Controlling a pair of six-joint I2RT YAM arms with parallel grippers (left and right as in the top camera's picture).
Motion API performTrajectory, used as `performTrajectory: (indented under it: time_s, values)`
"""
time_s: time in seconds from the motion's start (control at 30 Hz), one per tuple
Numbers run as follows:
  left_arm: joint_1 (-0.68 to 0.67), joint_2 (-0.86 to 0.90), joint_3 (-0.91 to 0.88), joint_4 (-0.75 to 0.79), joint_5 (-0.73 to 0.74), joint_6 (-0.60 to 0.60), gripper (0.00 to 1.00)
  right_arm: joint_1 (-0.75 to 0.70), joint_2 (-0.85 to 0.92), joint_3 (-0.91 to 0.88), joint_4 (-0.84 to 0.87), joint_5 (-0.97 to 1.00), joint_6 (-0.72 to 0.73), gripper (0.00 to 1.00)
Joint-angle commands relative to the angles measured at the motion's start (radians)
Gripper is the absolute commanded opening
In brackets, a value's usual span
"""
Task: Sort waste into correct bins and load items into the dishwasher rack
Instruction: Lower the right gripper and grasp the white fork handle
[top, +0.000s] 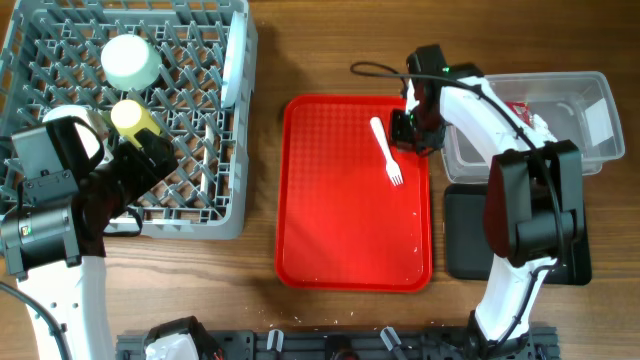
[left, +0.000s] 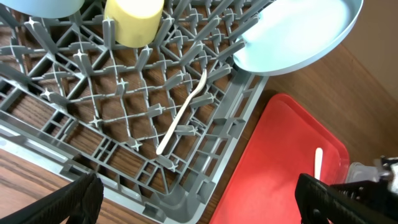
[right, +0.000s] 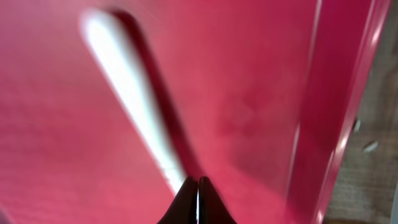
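Observation:
The white fork (top: 386, 152) lies on the red tray (top: 350, 230). My right gripper (top: 398, 142) is down at its middle. In the right wrist view the fingertips (right: 198, 183) are shut with a white sliver between them, and the blurred fork (right: 130, 93) runs away from them. My left gripper (top: 150, 160) is open and empty over the near right corner of the dishwasher rack (top: 215, 215). The left wrist view (left: 199, 205) shows the white spoon (left: 183, 115) lying in the rack (left: 205, 193), with the yellow cup (left: 134, 22) and plate (left: 298, 34).
In the rack are a bowl (top: 130, 60), the yellow cup (top: 130, 115), the upright plate (top: 232, 70) and a second bowl (top: 72, 122), half hidden by my left arm. The clear tub (top: 570, 150) holds something red and white. The black tray (top: 462, 230) is partly under my right arm.

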Motion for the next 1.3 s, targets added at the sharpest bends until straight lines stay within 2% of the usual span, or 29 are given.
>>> performTrajectory:
  time_s: [0.0, 0.07, 0.13, 0.23, 0.3, 0.5, 0.6, 0.67, 0.8, 0.9, 1.1, 1.13, 1.27]
  values:
    - [-0.002, -0.004, 0.004, 0.003, -0.006, 0.003, 1.00, 0.005, -0.011, 0.024, -0.005, -0.090, -0.012, 0.11]
    - [-0.002, -0.004, 0.004, 0.003, -0.006, 0.003, 1.00, 0.010, -0.011, 0.024, -0.005, -0.140, -0.053, 0.28]
    - [-0.002, -0.004, 0.004, 0.003, -0.006, 0.003, 1.00, 0.019, -0.011, 0.019, -0.006, -0.109, -0.068, 0.48]
    - [-0.002, -0.004, 0.004, 0.003, -0.006, 0.003, 1.00, 0.033, -0.008, -0.012, 0.016, -0.062, -0.089, 0.56]
    - [-0.002, -0.004, 0.004, 0.003, -0.006, 0.003, 1.00, 0.043, -0.006, -0.045, 0.054, -0.051, -0.119, 0.56]
    - [-0.002, -0.004, 0.004, 0.003, -0.006, 0.003, 1.00, 0.061, 0.008, -0.083, 0.094, 0.146, -0.106, 0.54]
    - [-0.002, -0.004, 0.004, 0.003, -0.006, 0.003, 1.00, 0.062, 0.008, -0.083, 0.101, 0.168, -0.115, 0.41]
    - [-0.002, -0.004, 0.004, 0.003, -0.006, 0.003, 1.00, 0.069, 0.008, -0.083, 0.108, 0.168, -0.114, 0.37]
    - [-0.002, -0.004, 0.004, 0.003, -0.006, 0.003, 1.00, 0.115, 0.009, -0.092, 0.133, 0.169, -0.116, 0.38]
    - [-0.002, -0.004, 0.004, 0.003, -0.006, 0.003, 1.00, 0.164, 0.010, -0.104, 0.156, 0.211, -0.122, 0.45]
    - [-0.002, -0.004, 0.004, 0.003, -0.006, 0.003, 1.00, 0.190, 0.010, -0.122, 0.171, 0.303, -0.087, 0.45]
    - [-0.002, -0.004, 0.004, 0.003, -0.006, 0.003, 1.00, 0.186, 0.010, -0.122, 0.169, 0.302, -0.087, 0.38]
    - [-0.002, -0.004, 0.004, 0.003, -0.006, 0.003, 1.00, 0.186, 0.010, -0.122, 0.165, 0.291, -0.066, 0.24]
